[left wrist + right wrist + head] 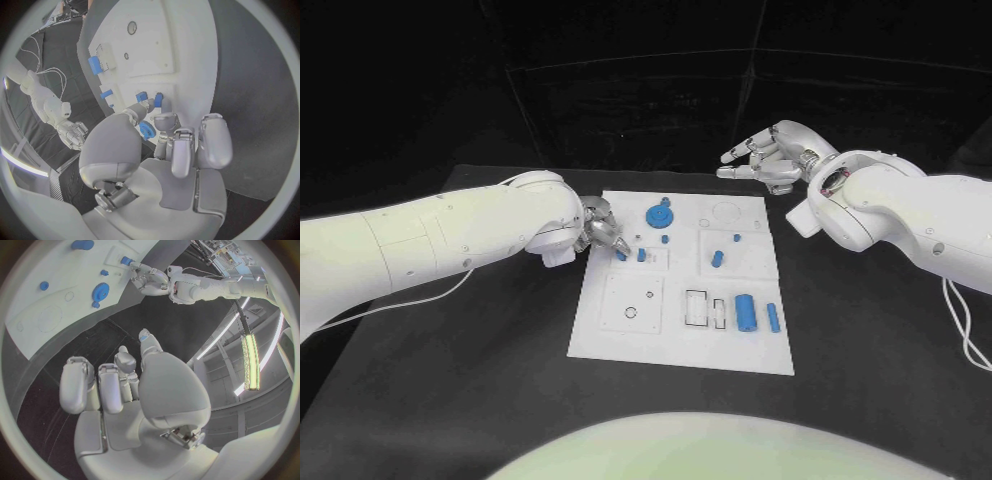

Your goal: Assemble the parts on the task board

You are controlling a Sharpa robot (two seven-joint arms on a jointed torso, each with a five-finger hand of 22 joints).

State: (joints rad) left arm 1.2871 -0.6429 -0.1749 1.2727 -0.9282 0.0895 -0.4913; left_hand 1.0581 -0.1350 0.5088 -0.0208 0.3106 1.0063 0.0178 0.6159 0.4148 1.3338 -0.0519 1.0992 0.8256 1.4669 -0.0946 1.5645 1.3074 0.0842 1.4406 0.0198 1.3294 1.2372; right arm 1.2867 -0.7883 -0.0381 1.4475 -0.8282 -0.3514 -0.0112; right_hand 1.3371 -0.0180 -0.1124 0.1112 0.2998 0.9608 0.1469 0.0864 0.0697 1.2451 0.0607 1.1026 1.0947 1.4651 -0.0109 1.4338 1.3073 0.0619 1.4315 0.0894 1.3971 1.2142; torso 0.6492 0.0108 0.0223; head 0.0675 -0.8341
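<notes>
Board [678,345], a white plate in the middle of the black table [473,380], carries small blue parts [747,313] with no readable writing, the left hand [599,229] pinching a blue peg [620,254] at its left edge, the right hand [764,158] raised beyond it, fingers apart and empty.

The flat white rectangular task board [678,340] lies mid-table on the black table [459,380]. A round blue gear-like part [659,213] sits near its far edge, two blue cylinders [747,312] lying flat near its right front; the left hand [600,232] rests at its left edge, the right hand [764,158] beyond its far right corner
</notes>
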